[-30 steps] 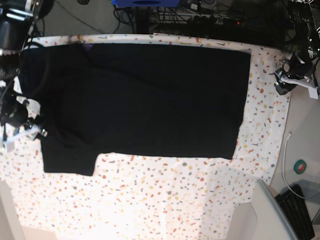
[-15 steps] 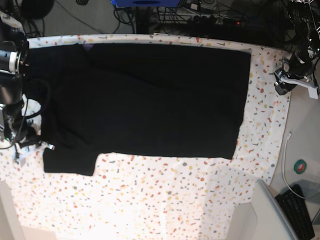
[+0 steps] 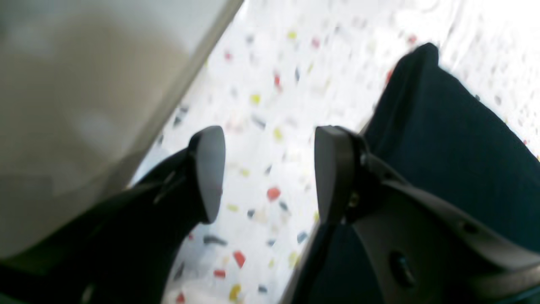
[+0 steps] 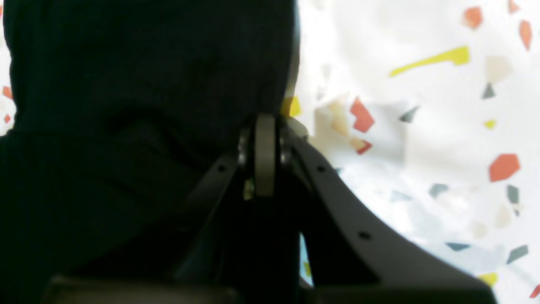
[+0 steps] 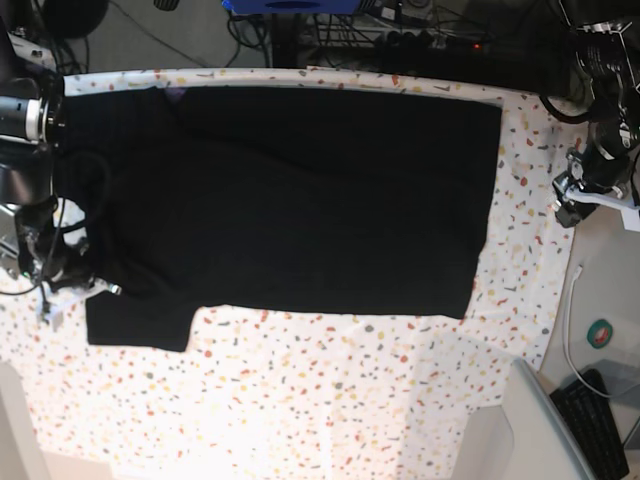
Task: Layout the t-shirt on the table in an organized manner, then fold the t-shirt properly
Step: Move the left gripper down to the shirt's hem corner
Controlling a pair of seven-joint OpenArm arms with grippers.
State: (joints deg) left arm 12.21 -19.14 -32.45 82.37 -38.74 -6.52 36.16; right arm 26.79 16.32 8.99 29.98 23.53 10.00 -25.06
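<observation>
A: T-shirt (image 5: 290, 200) lies flat on the counter (image 5: 330, 400), black side up, no print visible. It fills the far half of the speckled cover; hem toward the right, sleeves and collar toward the left. 1 sleeve juts toward the near side at lower left.

B: Arms?

A: Right gripper (image 4: 265, 126) sits at the left edge of the base view, beside the near sleeve. Wrist view shows its jaws pressed together. Black cloth lies right against them on 1 side, but whether any fabric is pinched between them, cannot tell. Left gripper (image 3: 265, 169) is at the right edge of the counter, well apart from the hem in the base view. Jaws half open, nothing between them, only speckled cover below and a corner of black cloth just beside 1 jaw.

B: How will the cloth handle?

A: Judgement: soft, light, limp. It will drape and sag from any 1 hold, and a single layer will slide over the smooth cover when dragged. Not fragile. Main risk is pinching both layers unevenly, or catching the counter cover with the shirt.

B: Where to take hold?

A: Edges and corners, not the middle. For a lengthwise fold, the near sleeve tip with the right jaws and the near hem corner with the left, lifted together so the fold line stays straight. Thin flat cloth likely needs the jaws low, sliding under the edge before closing.
</observation>
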